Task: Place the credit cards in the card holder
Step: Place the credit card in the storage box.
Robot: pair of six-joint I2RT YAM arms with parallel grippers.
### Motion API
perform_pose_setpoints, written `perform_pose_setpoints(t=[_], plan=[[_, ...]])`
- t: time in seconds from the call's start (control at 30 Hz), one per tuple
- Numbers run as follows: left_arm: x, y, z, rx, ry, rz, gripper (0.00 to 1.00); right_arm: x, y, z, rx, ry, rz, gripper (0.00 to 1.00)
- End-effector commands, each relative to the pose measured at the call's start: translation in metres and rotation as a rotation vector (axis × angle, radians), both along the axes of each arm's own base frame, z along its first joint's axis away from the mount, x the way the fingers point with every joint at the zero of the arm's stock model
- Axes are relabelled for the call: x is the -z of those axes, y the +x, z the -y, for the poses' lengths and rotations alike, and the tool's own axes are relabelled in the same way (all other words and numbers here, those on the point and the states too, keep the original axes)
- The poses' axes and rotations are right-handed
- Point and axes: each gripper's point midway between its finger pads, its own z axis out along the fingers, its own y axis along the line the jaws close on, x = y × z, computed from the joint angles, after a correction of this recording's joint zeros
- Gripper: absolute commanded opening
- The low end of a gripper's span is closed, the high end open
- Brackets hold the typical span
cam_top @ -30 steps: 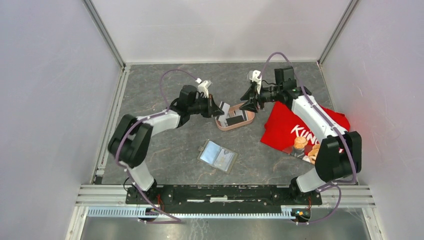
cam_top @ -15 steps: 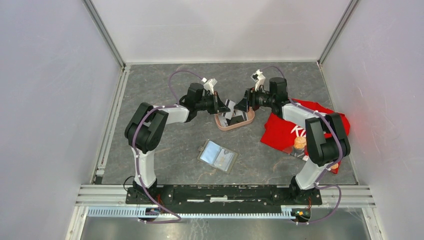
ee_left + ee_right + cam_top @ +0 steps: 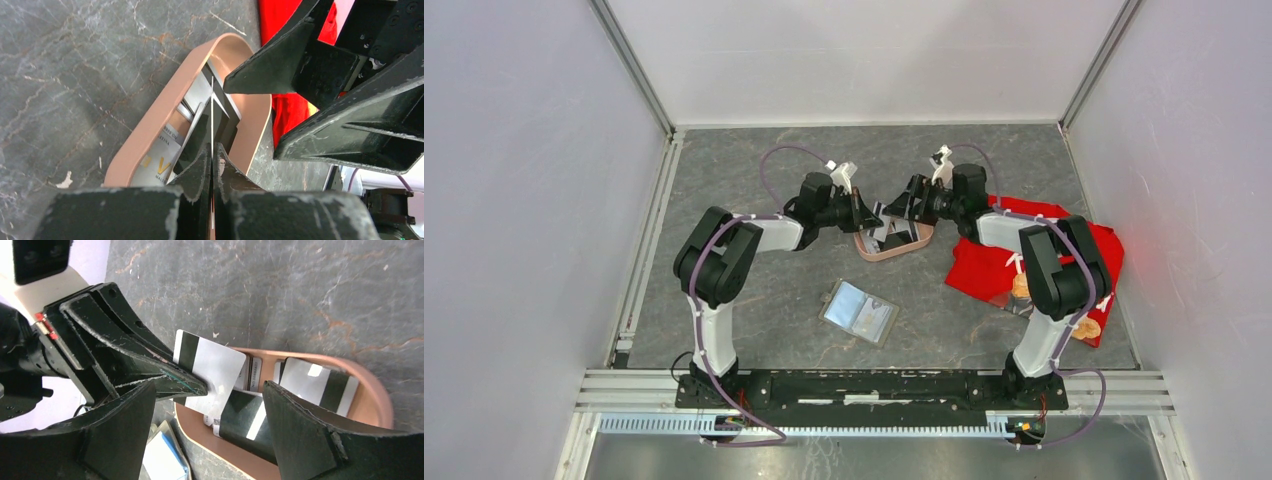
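Left gripper (image 3: 212, 150): jaws pinch a thin whitish, dark-striped credit card (image 3: 212, 372) over the pink oval plastic tray (image 3: 894, 255), other cards (image 3: 320, 382) inside. Right gripper (image 3: 209, 387): jaws wide, crowding the same tray. Flat olive-grey card holder (image 3: 859, 312) lies open on the tabletop (image 3: 944, 330), well apart. Red cloth (image 3: 984, 260) lies to the right.

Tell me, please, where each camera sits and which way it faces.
Top external: above and behind the bases, looking down on the table; both arms show, left gripper and right gripper over the pink tray.
Left wrist: looks along its shut fingers, which pinch a card edge-on above the tray.
Right wrist: looks down between its open fingers at the tray's cards.
Shared: both wrist views show that card, the tray and the other gripper.
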Motion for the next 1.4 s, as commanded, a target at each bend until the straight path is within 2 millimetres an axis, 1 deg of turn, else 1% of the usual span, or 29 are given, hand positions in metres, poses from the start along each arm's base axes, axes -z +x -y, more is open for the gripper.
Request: perform_pose_setpoints(t=[0.0, 0.13, 0.3, 0.57, 0.73, 0.97, 1.1, 1.17, 1.23, 1.37], plan=[[-0.030, -0.003, 0.005, -0.031, -0.046, 0.069, 0.02, -0.002, 0.005, -0.010, 0.046, -0.003, -0.040, 0.85], [-0.032, -0.007, 0.006, -0.037, -0.044, 0.077, 0.02, -0.001, 0.003, -0.017, 0.040, 0.001, -0.047, 0.85], [-0.035, -0.010, 0.008, -0.026, -0.054, 0.080, 0.02, -0.002, 0.005, -0.021, 0.043, 0.019, -0.056, 0.84], [-0.038, -0.014, 0.008, -0.027, -0.056, 0.084, 0.02, -0.002, 0.007, -0.025, 0.036, 0.035, -0.064, 0.74], [-0.040, -0.016, 0.011, -0.017, -0.060, 0.086, 0.02, -0.003, 0.008, -0.026, 0.041, 0.046, -0.070, 0.73], [-0.039, -0.017, 0.011, -0.012, -0.061, 0.082, 0.02, -0.002, 0.009, -0.030, 0.027, 0.063, -0.073, 0.63], [-0.038, -0.018, 0.011, -0.011, -0.060, 0.080, 0.02, -0.003, 0.009, -0.030, 0.023, 0.062, -0.064, 0.61], [-0.037, -0.018, 0.012, -0.010, -0.059, 0.079, 0.02, -0.003, 0.009, -0.030, 0.024, 0.063, -0.063, 0.63], [-0.037, -0.018, 0.011, -0.009, -0.059, 0.077, 0.02, -0.003, 0.011, -0.030, 0.024, 0.061, -0.062, 0.69], [-0.036, -0.019, 0.013, -0.002, -0.062, 0.073, 0.02, -0.004, 0.011, -0.032, 0.014, 0.070, -0.058, 0.71]])
